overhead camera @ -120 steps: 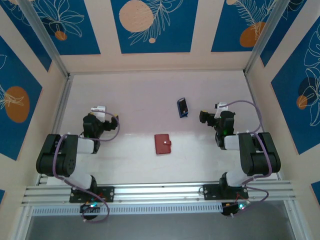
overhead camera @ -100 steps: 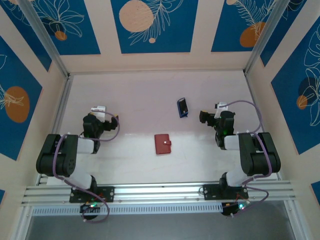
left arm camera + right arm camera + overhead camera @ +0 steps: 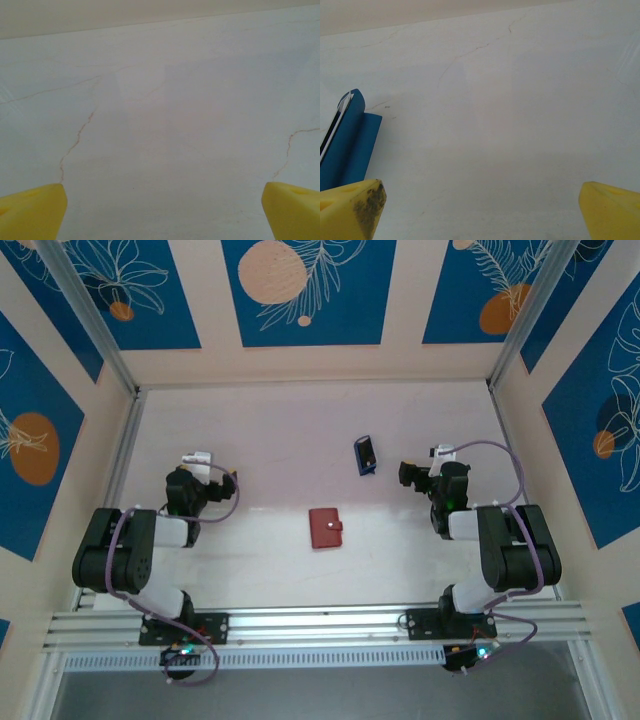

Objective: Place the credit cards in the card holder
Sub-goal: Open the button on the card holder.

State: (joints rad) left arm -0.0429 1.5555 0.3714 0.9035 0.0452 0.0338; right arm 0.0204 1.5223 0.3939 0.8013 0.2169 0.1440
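Note:
The card holder (image 3: 325, 527), a red wallet folded shut with its snap tab to the right, lies flat at the table's middle. Up and to its right lie the credit cards (image 3: 366, 455), in a blue folded cover, partly open and dark inside. My left gripper (image 3: 200, 473) rests folded back at the left, far from both. My right gripper (image 3: 437, 471) rests at the right, a short way right of the cards. In the right wrist view the cards (image 3: 345, 145) sit at the left edge, beside the left fingertip (image 3: 352, 210). Both the right gripper (image 3: 482, 207) and the left gripper (image 3: 162, 210) stand open over bare table.
The white tabletop (image 3: 270, 440) is ringed by patterned blue-and-cream walls with metal posts (image 3: 95, 325) in the far corners. An aluminium rail (image 3: 320, 625) runs along the near edge, carrying both arm bases.

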